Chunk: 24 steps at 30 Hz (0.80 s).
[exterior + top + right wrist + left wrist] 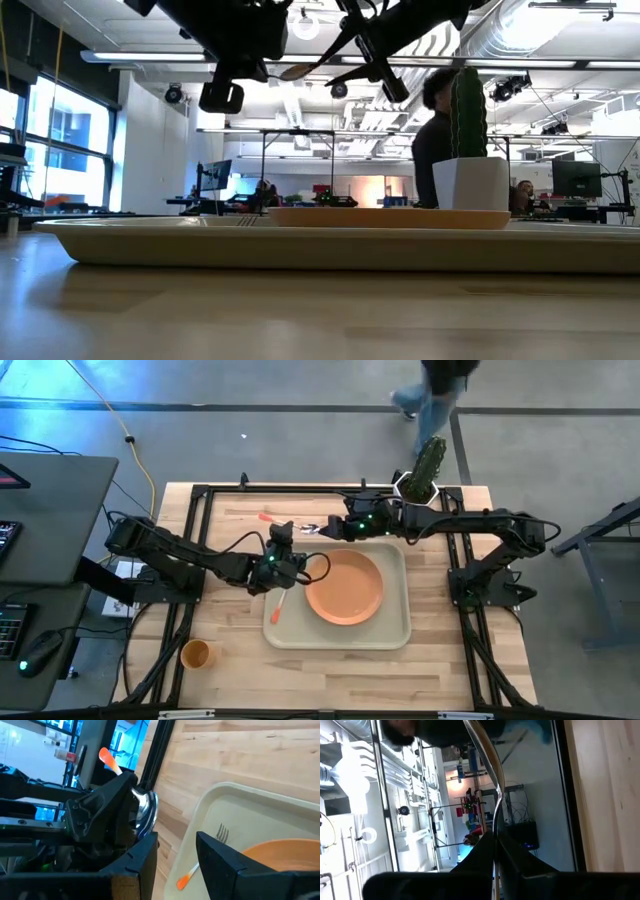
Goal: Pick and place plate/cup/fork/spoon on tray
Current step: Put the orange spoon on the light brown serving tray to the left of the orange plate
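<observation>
I have the left hand (283, 548) clenched on the small silver spoon with an orange handle (131, 795), held up over the beige rectangular tray's (400, 635) far-left corner. I'd lower it beside the orange-handled metal fork (279, 603), clear of the round orange plate (345, 587). The right hand (330, 528), released, hovers close; I'd first bring it in to take the spoon.

We are seeing: fork (200, 857) lying in tray (210, 807) beside plate (285, 855); spoon (142, 810) showing beyond it, above the table (260, 760).
</observation>
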{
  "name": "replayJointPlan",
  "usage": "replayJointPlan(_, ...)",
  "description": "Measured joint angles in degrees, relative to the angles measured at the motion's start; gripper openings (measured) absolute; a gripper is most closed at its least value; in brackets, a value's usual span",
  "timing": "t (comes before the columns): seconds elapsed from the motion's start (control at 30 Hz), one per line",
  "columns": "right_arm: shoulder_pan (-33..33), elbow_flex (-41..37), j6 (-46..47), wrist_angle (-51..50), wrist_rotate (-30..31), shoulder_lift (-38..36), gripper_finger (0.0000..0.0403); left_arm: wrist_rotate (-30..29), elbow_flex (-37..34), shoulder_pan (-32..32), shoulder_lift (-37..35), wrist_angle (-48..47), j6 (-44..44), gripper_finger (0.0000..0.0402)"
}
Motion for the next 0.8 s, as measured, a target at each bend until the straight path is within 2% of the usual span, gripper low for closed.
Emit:
replayJointPlan(0.33, -0.26, 0.39, 0.01, 0.31, -0.32, -0.79, 0.0130, 1.24, -0.15, 3.05, 0.22, -0.73, 0.97, 0.0001)
replayJointPlan(0.5, -2.09, 0.37, 1.14, 0.53, 1.72, -0.77, 0.0130, 2.48, -0.15, 4.01, 0.21, 2.15, 3.66, 0.0001)
replayJointPlan(0.8, -3.06, 0.28, 3.19, 2.25, 0.07, -0.76, 0.0130, 5.67, -0.13, 5.31, 0.15, 10.86, 8.64, 0.0001)
